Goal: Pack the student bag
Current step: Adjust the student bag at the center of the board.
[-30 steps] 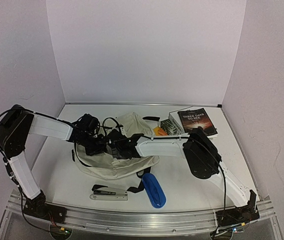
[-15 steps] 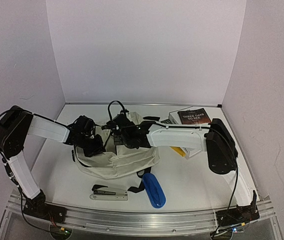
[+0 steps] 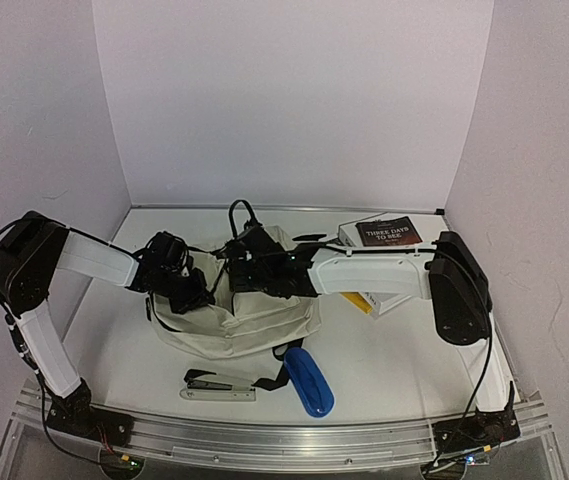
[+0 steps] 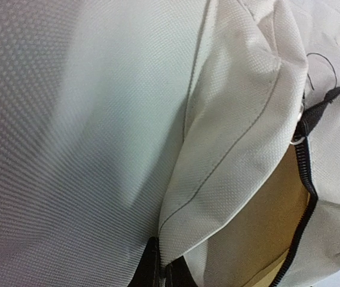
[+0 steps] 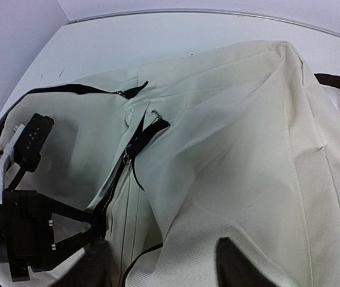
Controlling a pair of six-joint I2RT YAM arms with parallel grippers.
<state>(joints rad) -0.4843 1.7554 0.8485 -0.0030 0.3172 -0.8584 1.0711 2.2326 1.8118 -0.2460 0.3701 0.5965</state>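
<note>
Top: cream soft fabric backpack with black zips slumped at the middle of the white tabletop, pale lilac walls closing three sides | Left wrist: left gripper clenched on a fold of backpack cloth | Right wrist: right gripper released, fingers spread over the backpack's top, white tabletop beyond

Top camera's up high behind the near edge, looking down and forward across the whole table. Left wrist camera is jammed right against the student bag, cloth filling its view. Right wrist camera hangs a bit farther off, looking down on the same cream cloth and black zip. All three share that bag.
</note>
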